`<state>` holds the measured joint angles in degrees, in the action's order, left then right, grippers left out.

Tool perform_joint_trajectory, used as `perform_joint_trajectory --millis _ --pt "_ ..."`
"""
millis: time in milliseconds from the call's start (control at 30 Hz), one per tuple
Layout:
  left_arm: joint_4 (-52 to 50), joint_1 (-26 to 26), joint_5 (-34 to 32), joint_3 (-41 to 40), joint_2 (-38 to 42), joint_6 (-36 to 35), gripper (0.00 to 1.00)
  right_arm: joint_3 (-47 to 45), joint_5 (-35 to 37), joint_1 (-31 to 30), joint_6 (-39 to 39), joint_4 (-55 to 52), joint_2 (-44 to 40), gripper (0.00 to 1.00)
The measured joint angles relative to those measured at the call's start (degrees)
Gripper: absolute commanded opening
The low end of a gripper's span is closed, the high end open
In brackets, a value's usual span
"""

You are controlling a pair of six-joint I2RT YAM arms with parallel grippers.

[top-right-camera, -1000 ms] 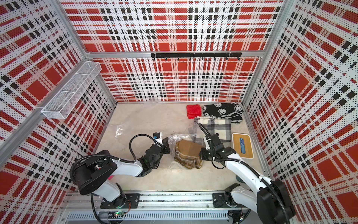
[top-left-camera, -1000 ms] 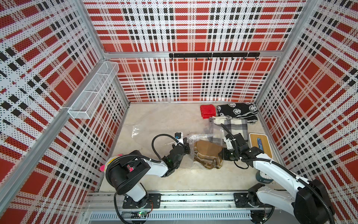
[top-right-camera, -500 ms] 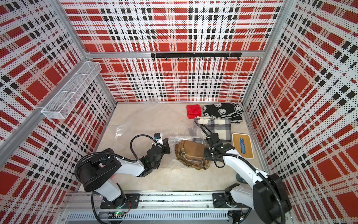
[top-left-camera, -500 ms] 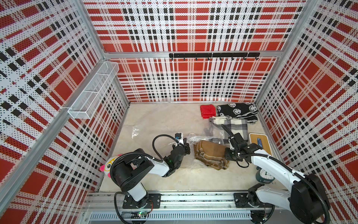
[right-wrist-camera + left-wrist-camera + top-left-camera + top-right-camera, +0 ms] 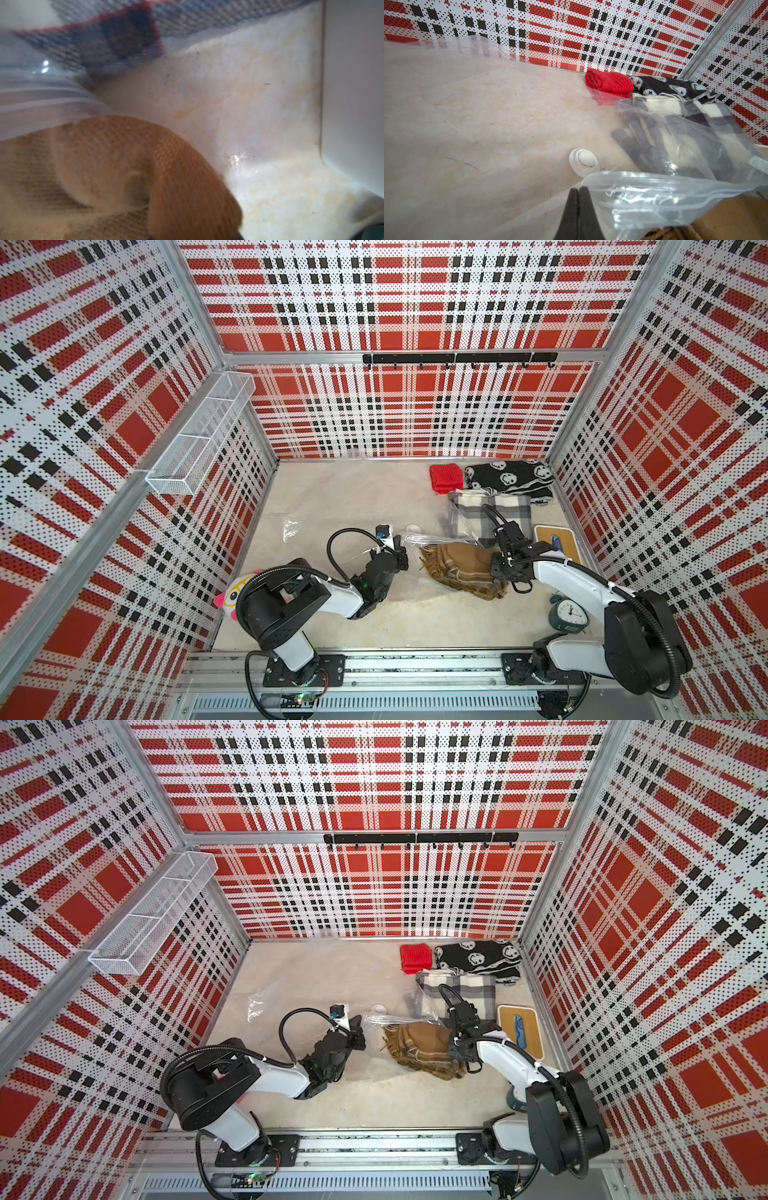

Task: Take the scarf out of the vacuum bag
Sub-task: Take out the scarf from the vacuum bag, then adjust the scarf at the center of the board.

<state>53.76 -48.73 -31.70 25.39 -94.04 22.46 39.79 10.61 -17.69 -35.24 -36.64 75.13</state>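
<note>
Fingertips of the left gripper [image 5: 578, 199] are seen pressed together, no gap. Clear film of the vacuum bag [image 5: 654, 199] is judged to be pinched between them, close to the zip-seal edge. The bag is thereby anchored so its contents can be drawn the opposite way. The round white valve [image 5: 584, 162] is seen just past the tips, flat on the table [image 5: 488, 124].

Fingers of the right gripper [image 5: 496, 568] are hidden under the wrist in both top views and not resolved in the blurred right wrist view. Whether they are apart or closed cannot be told. The gripper is set at the scarf end farthest from the left gripper; no grip can be confirmed.

The scarf [image 5: 459, 572], brown and folded, is laid between the two grippers, mostly clear of the plastic. Its fringed end is overlapped by the bag mouth. Extraction is judged nearly done.

A grey checked scarf [image 5: 490, 512] is lying behind, partly under the film, not involved.
</note>
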Motion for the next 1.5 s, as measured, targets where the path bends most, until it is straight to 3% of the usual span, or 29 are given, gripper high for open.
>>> perform_joint_trajectory --millis 333,367,500,600,833,1000,1133,1267,1500 --pt "0.4 -1.0 -0.1 0.0 0.0 0.0 0.00 1.6 11.6 2.3 -1.9 -2.8 1.2 0.28" --pt "0.5 -1.2 -0.2 0.0 0.0 0.0 0.00 2.0 12.2 2.3 -1.9 -2.8 1.6 0.30" --pt "0.7 -1.6 -0.1 0.0 0.0 0.0 0.00 2.7 12.1 2.2 -0.9 -2.1 1.4 0.56" --pt "0.7 -1.9 -0.1 0.0 0.0 0.0 0.00 2.5 10.3 1.0 -0.2 -1.2 -1.9 0.59" --pt "0.7 -2.1 0.5 0.0 0.0 0.1 0.00 1.7 5.7 -6.9 -0.9 0.5 -12.0 0.52" --pt "0.7 -2.5 0.9 0.0 0.0 0.3 0.00 0.6 4.7 -11.2 -2.1 3.0 -11.1 0.41" --pt "0.7 -2.8 0.9 0.0 0.0 0.5 0.00 -2.4 2.8 -13.7 -3.3 8.6 -5.3 0.35" --pt "0.7 -3.0 1.0 0.0 0.0 0.9 0.00 -5.9 -0.5 -19.2 -5.5 13.1 -1.9 0.34" --pt "0.6 -3.1 1.1 0.0 0.0 1.3 0.00 -8.0 -1.7 -22.1 -8.9 15.3 -8.0 0.35"
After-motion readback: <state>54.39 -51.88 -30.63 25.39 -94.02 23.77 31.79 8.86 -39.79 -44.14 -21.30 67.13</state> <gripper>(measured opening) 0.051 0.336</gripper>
